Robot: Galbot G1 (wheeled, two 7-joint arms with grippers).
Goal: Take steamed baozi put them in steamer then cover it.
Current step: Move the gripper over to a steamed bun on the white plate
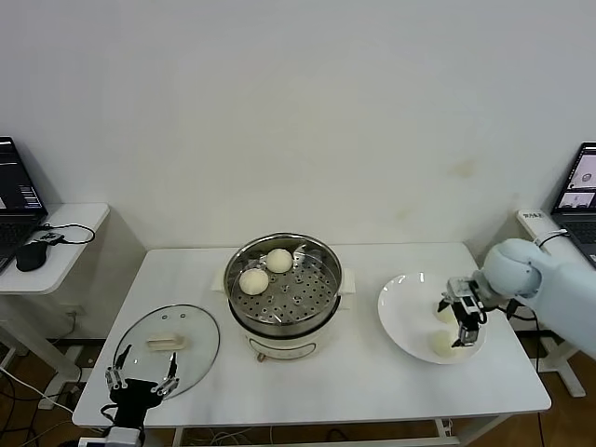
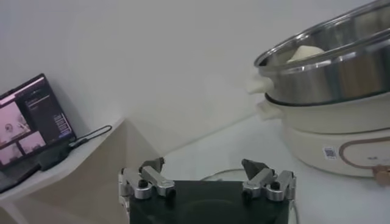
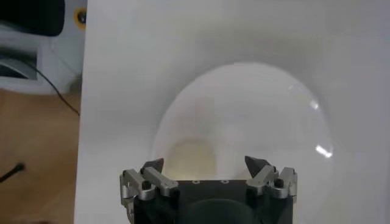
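Observation:
The steel steamer (image 1: 282, 291) stands mid-table on its cream base, with two baozi (image 1: 253, 280) (image 1: 279, 260) on its perforated tray. Another baozi (image 1: 442, 345) lies on the white plate (image 1: 402, 312), and one more (image 1: 444, 315) sits partly behind my right gripper (image 1: 464, 328). That gripper hangs open just above the plate. In the right wrist view a baozi (image 3: 190, 155) lies below the open right gripper (image 3: 207, 164), toward one finger. The glass cover (image 1: 168, 340) rests flat at the front left. My left gripper (image 1: 144, 368) is open at the cover's near edge, holding nothing.
In the left wrist view the open left gripper (image 2: 204, 165) faces the wall, with the steamer (image 2: 329, 79) off to the right. A side table (image 1: 56, 244) with a laptop (image 1: 14, 191) and mouse stands at the left. A second laptop (image 1: 579, 186) is at the right. The table's front edge is near the left gripper.

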